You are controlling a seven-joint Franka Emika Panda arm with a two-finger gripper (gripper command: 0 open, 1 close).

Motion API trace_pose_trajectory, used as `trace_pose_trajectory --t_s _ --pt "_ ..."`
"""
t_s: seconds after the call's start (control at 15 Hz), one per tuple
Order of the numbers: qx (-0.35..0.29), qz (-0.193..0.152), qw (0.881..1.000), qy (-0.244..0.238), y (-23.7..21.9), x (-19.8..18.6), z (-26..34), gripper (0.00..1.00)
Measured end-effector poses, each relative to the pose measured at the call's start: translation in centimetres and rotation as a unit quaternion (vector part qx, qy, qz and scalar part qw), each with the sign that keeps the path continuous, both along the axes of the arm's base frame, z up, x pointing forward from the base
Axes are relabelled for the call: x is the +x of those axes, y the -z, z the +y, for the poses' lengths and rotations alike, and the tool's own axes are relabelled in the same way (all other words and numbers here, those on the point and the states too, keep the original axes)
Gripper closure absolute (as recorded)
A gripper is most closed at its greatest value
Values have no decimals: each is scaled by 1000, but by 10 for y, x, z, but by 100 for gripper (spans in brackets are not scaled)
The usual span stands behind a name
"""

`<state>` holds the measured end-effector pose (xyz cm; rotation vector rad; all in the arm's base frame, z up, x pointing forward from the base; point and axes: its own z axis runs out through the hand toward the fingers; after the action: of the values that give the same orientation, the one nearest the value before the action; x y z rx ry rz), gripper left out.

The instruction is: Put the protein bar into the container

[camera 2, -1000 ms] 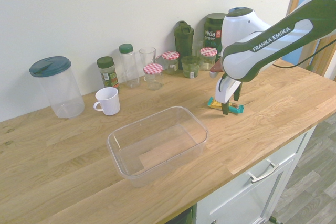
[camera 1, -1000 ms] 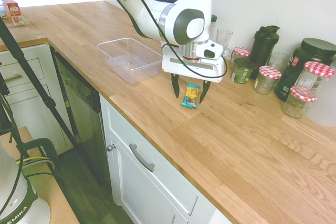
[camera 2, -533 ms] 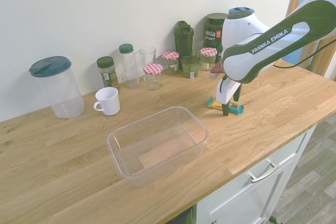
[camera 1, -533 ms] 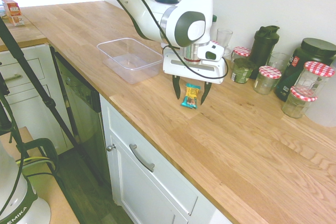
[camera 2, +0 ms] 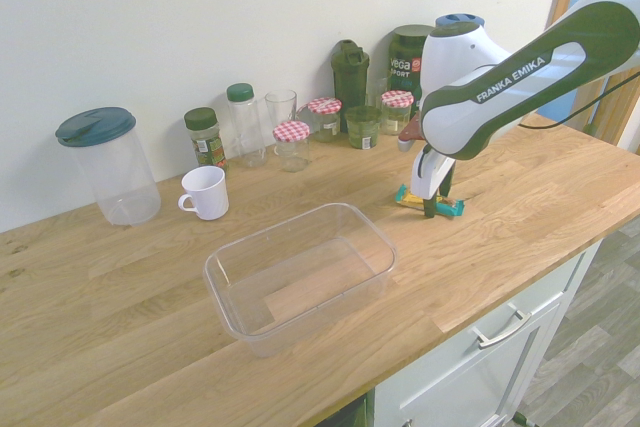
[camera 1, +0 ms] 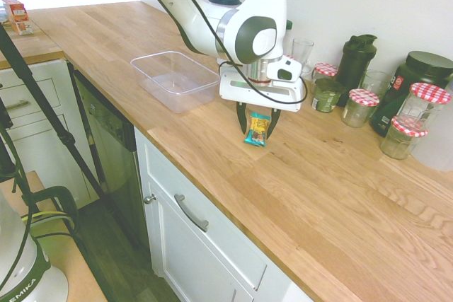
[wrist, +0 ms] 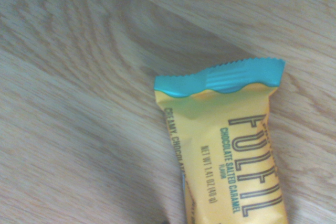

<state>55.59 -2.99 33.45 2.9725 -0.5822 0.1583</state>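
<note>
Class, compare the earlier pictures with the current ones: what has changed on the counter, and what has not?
The gripper jaws have narrowed around the protein bar, which lies flat on the counter. The arm, the bar and the empty container have stayed put.

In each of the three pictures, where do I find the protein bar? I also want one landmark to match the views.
First exterior view: the protein bar lies on the counter, centre, between the gripper fingers.
Second exterior view: right of centre, partly behind the gripper.
Wrist view: lower right, yellow face with a teal end.
Shared landmark: the container, beside the bar in both exterior views; not in the wrist view.
</note>
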Motion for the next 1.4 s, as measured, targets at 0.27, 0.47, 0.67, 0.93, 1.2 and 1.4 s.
trace_pose_trajectory --t_s 0.27,0.47,0.67,0.93,1.2,1.4 --pt "0 -6 1000 1 2 -1 -7 100" --pt "0 -17 1000 1 2 -4 -12 100" --pt "0 -26 1000 1 1 -13 -22 100" --pt "-1 -24 1000 -10 1 -56 -26 100" --pt "1 -51 999 -3 -22 -102 -32 100" --pt "5 -72 997 -7 -48 -125 -16 100"
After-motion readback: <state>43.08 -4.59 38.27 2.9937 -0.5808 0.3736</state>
